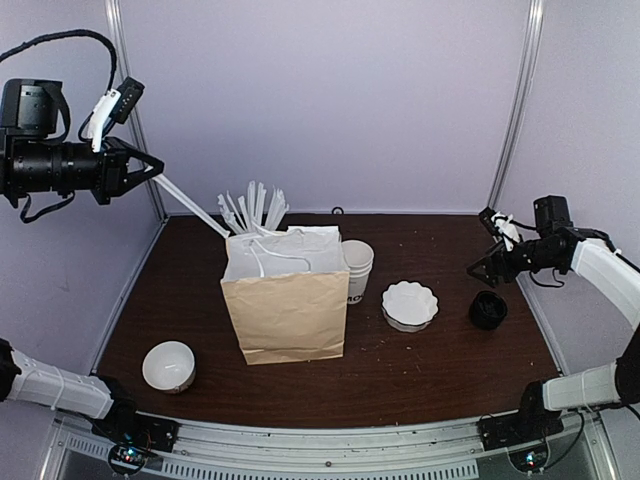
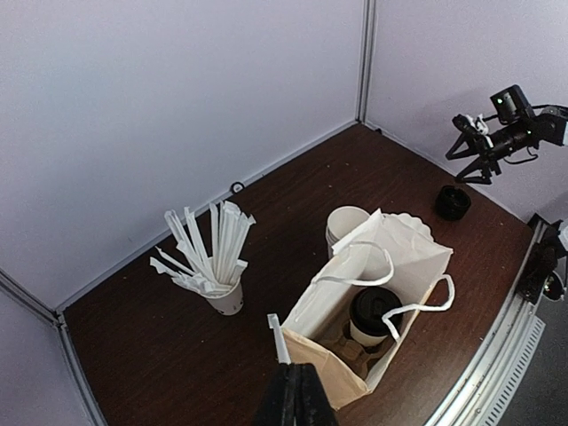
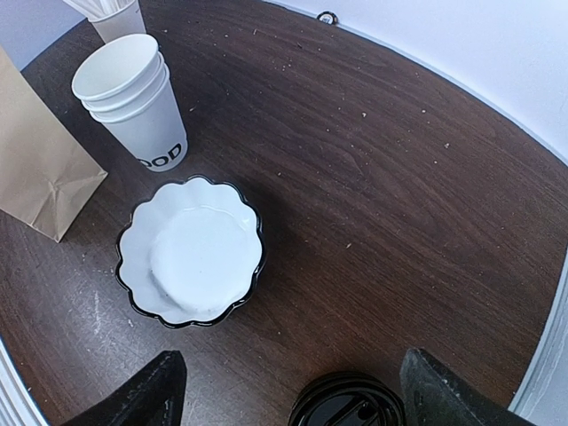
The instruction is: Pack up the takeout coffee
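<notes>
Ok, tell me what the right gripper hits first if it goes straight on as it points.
Probably the scalloped bowl or the table beside it; depth is unclear.

Soft, diffuse light keeps all three views bright, and the pale walls look flat. The dark table [image 1: 420, 370] carries a dull sheen. The scalloped bowl [image 3: 191, 253] casts a soft shadow toward three o'clock. Both wrist views bow at the edges, and the black lids [image 3: 344, 404] at six o'clock look slightly soft.
</notes>
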`<action>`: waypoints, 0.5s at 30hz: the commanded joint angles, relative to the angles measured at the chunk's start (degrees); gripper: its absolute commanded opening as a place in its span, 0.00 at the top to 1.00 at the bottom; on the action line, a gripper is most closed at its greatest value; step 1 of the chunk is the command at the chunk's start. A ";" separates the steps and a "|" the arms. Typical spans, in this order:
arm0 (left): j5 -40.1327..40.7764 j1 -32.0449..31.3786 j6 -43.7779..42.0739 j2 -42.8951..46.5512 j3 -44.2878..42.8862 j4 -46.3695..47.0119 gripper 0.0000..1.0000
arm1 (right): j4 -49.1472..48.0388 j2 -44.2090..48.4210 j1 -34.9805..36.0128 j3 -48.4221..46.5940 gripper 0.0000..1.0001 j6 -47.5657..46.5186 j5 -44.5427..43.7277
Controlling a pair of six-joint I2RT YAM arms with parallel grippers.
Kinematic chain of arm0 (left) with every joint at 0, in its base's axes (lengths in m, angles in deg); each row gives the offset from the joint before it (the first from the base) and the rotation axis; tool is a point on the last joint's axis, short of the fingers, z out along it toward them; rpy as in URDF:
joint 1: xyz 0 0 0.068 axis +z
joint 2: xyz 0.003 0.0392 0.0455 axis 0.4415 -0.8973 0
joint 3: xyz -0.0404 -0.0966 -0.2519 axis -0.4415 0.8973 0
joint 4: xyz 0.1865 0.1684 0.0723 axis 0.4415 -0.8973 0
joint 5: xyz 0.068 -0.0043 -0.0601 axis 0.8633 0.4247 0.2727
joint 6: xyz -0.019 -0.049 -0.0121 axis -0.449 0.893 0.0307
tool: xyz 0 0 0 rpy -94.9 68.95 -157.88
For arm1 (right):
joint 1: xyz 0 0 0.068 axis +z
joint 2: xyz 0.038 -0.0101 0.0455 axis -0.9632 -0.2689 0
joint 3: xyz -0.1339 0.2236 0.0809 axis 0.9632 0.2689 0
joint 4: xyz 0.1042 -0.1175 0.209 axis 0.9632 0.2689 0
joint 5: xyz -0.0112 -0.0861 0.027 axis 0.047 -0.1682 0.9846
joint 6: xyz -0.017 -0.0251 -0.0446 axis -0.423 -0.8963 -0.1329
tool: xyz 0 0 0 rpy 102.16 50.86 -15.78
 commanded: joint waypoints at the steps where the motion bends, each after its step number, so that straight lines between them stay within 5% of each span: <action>1: -7.90 0.01 0.21 -0.80 -0.64 -2.01 1.00 | 0.41 -0.40 -0.29 -0.57 0.13 -0.26 0.24; 15: -8.45 0.01 1.22 -0.51 -6.22 0.28 1.00 | 0.41 -0.07 -0.29 -0.38 0.12 -0.40 0.24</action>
